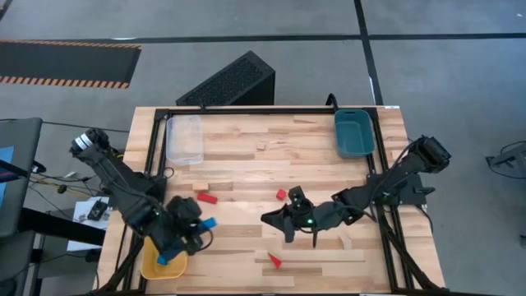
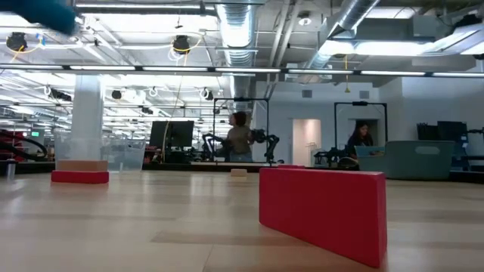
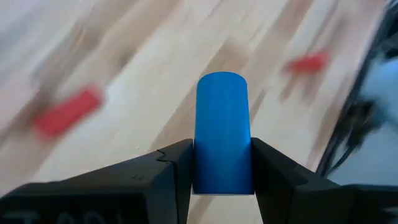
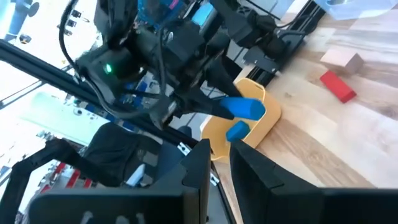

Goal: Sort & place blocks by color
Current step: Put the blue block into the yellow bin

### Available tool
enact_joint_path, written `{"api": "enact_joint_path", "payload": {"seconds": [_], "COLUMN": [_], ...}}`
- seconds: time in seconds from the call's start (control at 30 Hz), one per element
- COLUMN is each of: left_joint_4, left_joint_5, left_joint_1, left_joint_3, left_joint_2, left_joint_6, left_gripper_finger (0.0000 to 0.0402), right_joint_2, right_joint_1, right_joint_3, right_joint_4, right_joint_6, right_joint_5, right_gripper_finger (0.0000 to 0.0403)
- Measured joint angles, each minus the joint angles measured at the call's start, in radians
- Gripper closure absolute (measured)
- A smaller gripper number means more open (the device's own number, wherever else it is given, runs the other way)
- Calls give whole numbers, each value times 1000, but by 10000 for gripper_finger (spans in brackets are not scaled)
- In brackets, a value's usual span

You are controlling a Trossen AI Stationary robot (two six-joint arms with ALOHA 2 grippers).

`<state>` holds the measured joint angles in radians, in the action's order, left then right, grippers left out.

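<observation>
The pale wooden plank counter carries everything. A yellow plastic tray sits at its near left corner with a small blue block inside. Above the tray, the left claw is clamped on a blue cylinder block. The right claw hovers mid-counter near a small red block; I cannot tell whether it is apart or together.

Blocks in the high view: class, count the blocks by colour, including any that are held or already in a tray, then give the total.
blue blocks: 2
red blocks: 3
bare wood blocks: 3
Total: 8
</observation>
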<state>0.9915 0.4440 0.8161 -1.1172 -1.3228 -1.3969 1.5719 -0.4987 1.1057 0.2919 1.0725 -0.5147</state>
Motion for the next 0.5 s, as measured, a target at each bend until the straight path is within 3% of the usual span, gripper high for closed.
{"api": "enact_joint_path", "payload": {"seconds": [0.27,0.5], "left_joint_4": [197,204], "left_joint_5": [-348,-538], "left_joint_1": [134,164], "left_joint_3": [0,0], "left_joint_2": [1,-2], "left_joint_6": [-132,-143], "left_gripper_finger": [293,292], "right_joint_2": [0,0], "right_joint_1": [50,62], "right_joint_3": [0,0], "right_joint_4": [-2,-19], "right_joint_6": [0,0], "right_joint_5": [68,72], "right_gripper_finger": [316,316]}}
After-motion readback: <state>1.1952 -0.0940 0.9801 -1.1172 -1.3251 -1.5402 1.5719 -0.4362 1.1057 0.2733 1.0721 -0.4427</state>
